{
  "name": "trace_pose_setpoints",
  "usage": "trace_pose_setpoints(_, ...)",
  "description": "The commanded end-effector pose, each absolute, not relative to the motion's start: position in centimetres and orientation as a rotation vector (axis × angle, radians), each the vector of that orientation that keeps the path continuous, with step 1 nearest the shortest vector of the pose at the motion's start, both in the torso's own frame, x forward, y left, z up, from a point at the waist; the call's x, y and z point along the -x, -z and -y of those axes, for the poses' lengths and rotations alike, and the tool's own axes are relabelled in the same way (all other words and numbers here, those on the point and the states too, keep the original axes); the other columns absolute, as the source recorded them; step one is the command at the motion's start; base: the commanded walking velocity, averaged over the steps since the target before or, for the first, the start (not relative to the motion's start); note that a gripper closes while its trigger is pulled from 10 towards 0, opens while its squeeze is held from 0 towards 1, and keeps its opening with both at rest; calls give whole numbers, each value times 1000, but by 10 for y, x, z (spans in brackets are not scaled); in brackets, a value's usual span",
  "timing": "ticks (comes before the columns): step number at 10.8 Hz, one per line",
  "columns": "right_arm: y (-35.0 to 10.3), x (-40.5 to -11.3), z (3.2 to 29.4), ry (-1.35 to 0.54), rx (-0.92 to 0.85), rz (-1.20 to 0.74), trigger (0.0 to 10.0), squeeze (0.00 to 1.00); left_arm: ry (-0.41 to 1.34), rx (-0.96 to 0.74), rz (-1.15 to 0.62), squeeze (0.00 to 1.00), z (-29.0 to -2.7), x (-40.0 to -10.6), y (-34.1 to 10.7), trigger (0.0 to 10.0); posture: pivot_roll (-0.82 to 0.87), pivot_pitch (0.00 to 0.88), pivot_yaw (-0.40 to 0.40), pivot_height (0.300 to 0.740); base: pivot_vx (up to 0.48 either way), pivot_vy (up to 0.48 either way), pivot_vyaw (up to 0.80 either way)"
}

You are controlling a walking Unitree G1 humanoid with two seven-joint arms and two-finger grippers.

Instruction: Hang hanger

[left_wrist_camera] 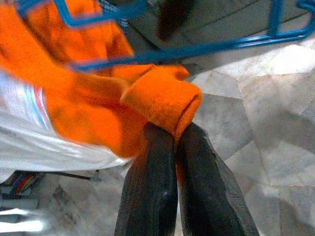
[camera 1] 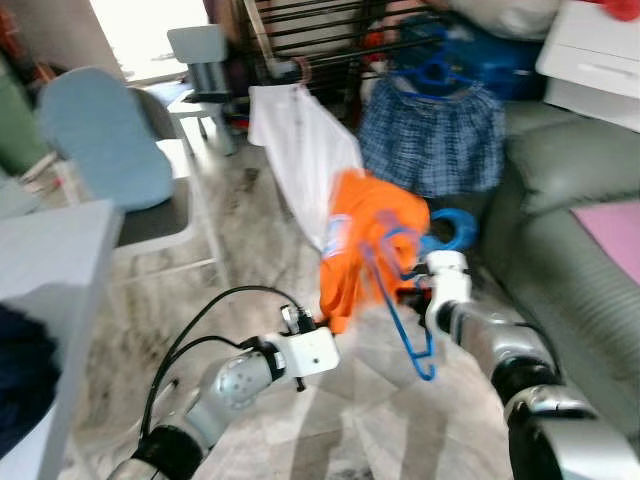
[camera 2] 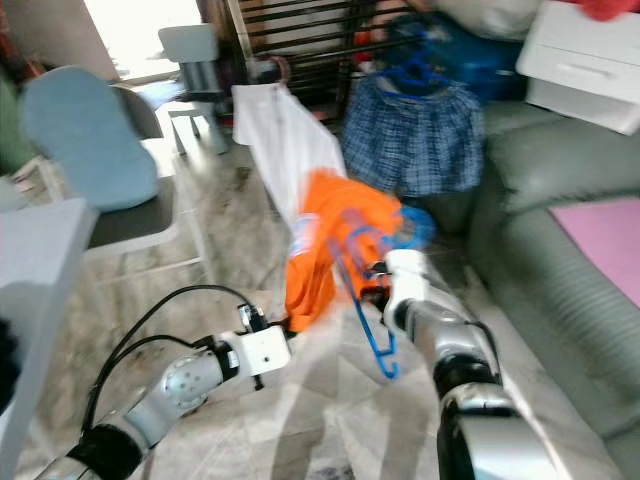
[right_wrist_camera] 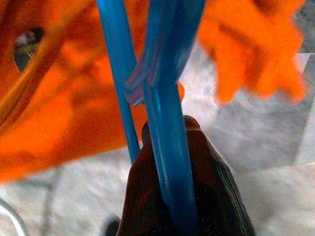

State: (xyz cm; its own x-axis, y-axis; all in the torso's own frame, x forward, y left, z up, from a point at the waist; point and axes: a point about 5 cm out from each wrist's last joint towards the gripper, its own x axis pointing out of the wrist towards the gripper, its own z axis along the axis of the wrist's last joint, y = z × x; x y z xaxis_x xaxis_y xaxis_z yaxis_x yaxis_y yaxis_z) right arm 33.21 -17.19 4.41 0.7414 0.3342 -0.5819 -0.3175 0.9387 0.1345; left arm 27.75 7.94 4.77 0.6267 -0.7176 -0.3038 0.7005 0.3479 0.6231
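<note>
An orange garment (camera 1: 362,245) hangs bunched between my two arms over the floor, with a blue plastic hanger (camera 1: 400,300) in front of it. My right gripper (right_wrist_camera: 170,142) is shut on the hanger's blue bar; its wrist (camera 1: 445,280) sits right of the garment. My left gripper (left_wrist_camera: 172,147) is shut on the orange cuff (left_wrist_camera: 165,101) of the garment, at its lower edge (camera 1: 325,322). Behind stands a dark clothes rack (camera 1: 330,30) holding a white shirt (camera 1: 305,150) and a blue checked garment (camera 1: 430,140) on a blue hanger (camera 1: 435,72).
A grey-green sofa (camera 1: 570,250) with a pink sheet (camera 1: 610,230) runs along the right. A blue-backed chair (camera 1: 110,150) and a white table edge (camera 1: 50,260) are on the left. A small grey stool (camera 1: 200,60) stands at the back. Marble floor lies below.
</note>
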Motion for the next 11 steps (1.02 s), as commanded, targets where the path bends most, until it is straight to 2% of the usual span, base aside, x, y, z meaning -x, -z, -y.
trace_pose_setpoints(1, -26, -316, 179, -361, 0, -717, 10000, 0, 920, -812, 15, 0, -83, -280, -47, 10000, -160, 0, 83, 740, 0, 0, 0)
trace_pose_setpoints(3, -1, -287, 197, -349, 1, -844, 10000, 0, 912, -812, 15, 0, -84, -281, -46, 10000, -164, 0, 81, 740, 0, 0, 0)
trace_pose_setpoints(4, 2, -285, 210, -225, -49, -872, 10000, 0, 912, -812, 16, 0, -83, -281, -46, 10000, -167, 0, 81, 740, 0, 0, 0)
trace_pose_setpoints(8, 3, -282, 218, -193, -16, -879, 10000, 0, 908, -808, 52, 0, -79, -286, -52, 10000, -182, 0, 87, 740, 0, 0, 0)
trace_pose_setpoints(9, -1, -287, 223, -117, -75, -846, 10000, 0, 907, -803, 65, 0, -79, -286, -53, 10000, -181, 0, 86, 740, 0, 0, 0)
trace_pose_setpoints(10, -14, -301, 230, 30, -236, -791, 10000, 0, 910, -797, 75, 0, -77, -285, -53, 10000, -181, 0, 88, 740, 0, 0, 0)
trace_pose_setpoints(11, -29, -315, 227, 51, -335, -737, 10000, 0, 928, -787, 83, 0, -75, -283, -53, 10000, -181, 0, 88, 740, 0, 0, 0)
